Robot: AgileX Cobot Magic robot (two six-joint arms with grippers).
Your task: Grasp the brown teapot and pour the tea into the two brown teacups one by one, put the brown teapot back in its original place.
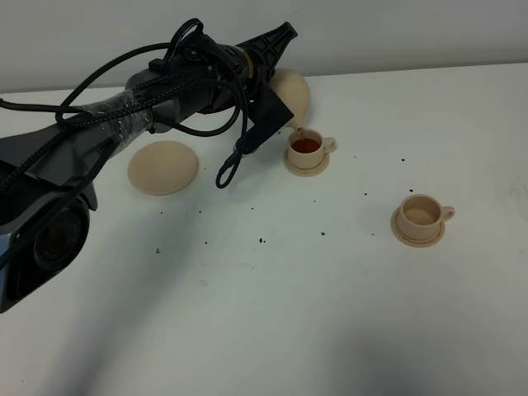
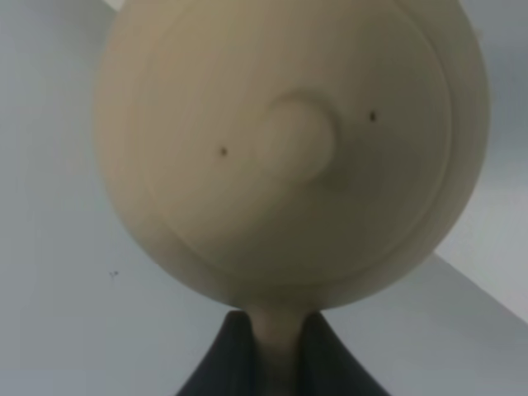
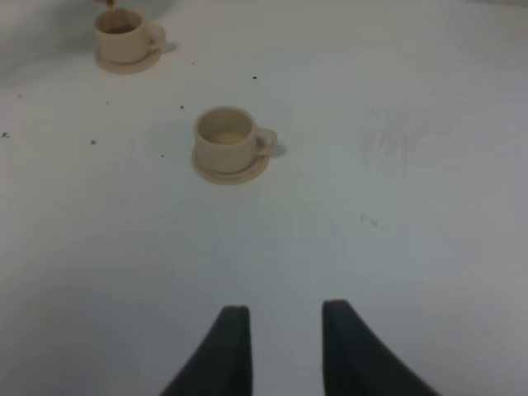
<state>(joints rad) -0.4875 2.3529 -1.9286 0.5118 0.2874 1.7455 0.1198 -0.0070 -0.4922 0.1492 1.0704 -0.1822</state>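
Left gripper (image 2: 276,334) clamped tight on the loop handle (image 2: 275,367) of the brown teapot (image 1: 291,92), which is tipped over the far teacup (image 1: 306,152). Wide saucer (image 1: 162,167) sits bare to the left, the teapot's spot later. I'd go shallow on the tilt, stop below the rim, level off, then move to the near teacup (image 1: 421,217), which looks empty. Tea (image 1: 305,146) already shows red in the far one. Right gripper (image 3: 285,330) parted, holding nothing. Spout and stream show just past my wrist; fill level is hard to judge.

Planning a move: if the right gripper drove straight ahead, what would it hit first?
Probably bare white tabletop; the right gripper aims just beside the empty pale tan ceramic teacup, though depth is unclear.
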